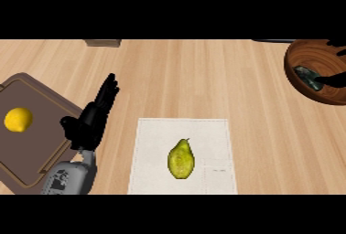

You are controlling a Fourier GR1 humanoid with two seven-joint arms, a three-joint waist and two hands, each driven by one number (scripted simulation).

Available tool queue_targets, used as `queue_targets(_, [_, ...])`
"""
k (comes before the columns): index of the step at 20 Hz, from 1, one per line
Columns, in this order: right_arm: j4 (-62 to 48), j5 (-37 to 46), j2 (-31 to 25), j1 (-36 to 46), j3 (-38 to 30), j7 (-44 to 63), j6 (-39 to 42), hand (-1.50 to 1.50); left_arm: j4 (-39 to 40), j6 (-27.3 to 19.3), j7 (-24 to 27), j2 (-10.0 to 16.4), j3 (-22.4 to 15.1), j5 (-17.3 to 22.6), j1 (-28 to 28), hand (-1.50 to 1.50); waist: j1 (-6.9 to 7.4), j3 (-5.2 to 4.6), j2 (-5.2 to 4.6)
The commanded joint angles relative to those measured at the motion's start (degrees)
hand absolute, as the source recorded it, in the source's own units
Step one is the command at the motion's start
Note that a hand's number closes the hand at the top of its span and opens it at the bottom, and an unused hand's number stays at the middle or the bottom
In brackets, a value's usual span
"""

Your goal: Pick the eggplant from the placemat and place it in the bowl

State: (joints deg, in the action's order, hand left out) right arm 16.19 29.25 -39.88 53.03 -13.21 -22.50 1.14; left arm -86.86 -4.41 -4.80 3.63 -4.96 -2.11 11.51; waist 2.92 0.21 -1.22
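A wooden bowl [297, 57] stands at the right edge of the counter. Inside it lies a small dark grey-green thing [308, 76], possibly the eggplant. My right hand [332, 81] shows only as black parts over the bowl, touching or beside that dark thing, and most of the hand is cut off by the view's edge. A white placemat [157, 155] lies at the lower middle with a yellow-green pear-shaped fruit [181, 159] on it. My left hand [91, 122] rests open left of the placemat, fingers pointing up, holding nothing.
A brown tray [47, 100] at the left holds a yellow lemon [18, 119]. A small brown block [103, 43] sits at the counter's far edge. Bare wooden counter lies between the placemat and the bowl.
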Motion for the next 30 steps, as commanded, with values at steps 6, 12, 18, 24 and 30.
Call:
queue_targets(6, [-2.07, -8.73, -2.55, 3.80, -9.43, -8.23, 1.87, -1.50, -1.08, 0.56, -0.61, 0.52, 0.29, 0.19, -1.30, 0.00, -0.47, -0.05, 0.36])
queue_targets(12, [-3.78, -12.22, -4.98, 4.60, -12.52, -5.00, 6.50, -1.50, -1.30, -0.18, 0.93, -0.65, -0.36, -0.55, -3.39, 0.00, -1.35, -0.14, 0.67])
queue_targets(18, [-6.67, -17.46, -10.53, -0.42, -17.39, -7.77, 17.15, -1.50, -1.04, 0.86, -0.07, 0.32, 0.87, 0.39, -2.65, 0.00, -1.63, -0.08, 0.59])
queue_targets(24, [-6.69, -18.89, -12.77, -2.64, -18.16, -9.23, 25.27, -1.50, 2.37, -0.39, 0.11, -0.11, 2.37, -0.28, 1.55, 0.00, -1.45, -0.03, 0.32])
queue_targets(30, [-6.19, -19.20, -14.36, -9.86, -17.97, -15.03, 30.90, -1.50, 2.32, 0.79, 1.26, 0.85, 3.30, 0.26, 0.83, 0.00, -1.82, -0.04, 0.47])
